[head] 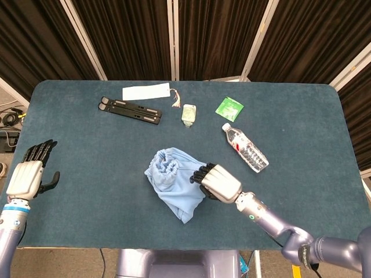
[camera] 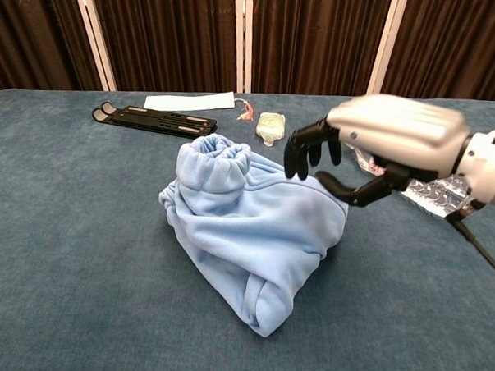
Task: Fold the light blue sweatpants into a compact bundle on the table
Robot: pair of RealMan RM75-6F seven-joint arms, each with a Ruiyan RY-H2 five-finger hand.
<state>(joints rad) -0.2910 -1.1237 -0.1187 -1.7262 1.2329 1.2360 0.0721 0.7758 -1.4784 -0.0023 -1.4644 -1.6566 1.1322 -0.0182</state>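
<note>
1. Right hand (head: 217,182) sits just off the right edge of the sweatpants (head: 175,181), back of the hand up, dark fingers curled downward with the thumb hooked underneath. From the chest view it's lifted off the fabric, fingertips (camera: 302,159) hanging over the right upper part of the bundle, not clamped on anything. So it's loose, holding nothing.
2. Right forearm runs off toward the lower right corner of the head view.
3. Left hand (head: 29,174) is way out at the left edge of the worktop (head: 87,174), fingers straight and spread, thumb out to the side, holding nothing.
4. Sweatpants are bunched into a lumpy light blue bundle around the middle of the worktop, a gathered, elastic-looking opening poking up at the top left.
5. Further back: a black folding stand (head: 130,110), white paper strip (head: 146,92), small pale packet (head: 189,114), green packet (head: 229,108), and a water bottle (head: 245,147) lying on its side to the right of the bundle.
</note>
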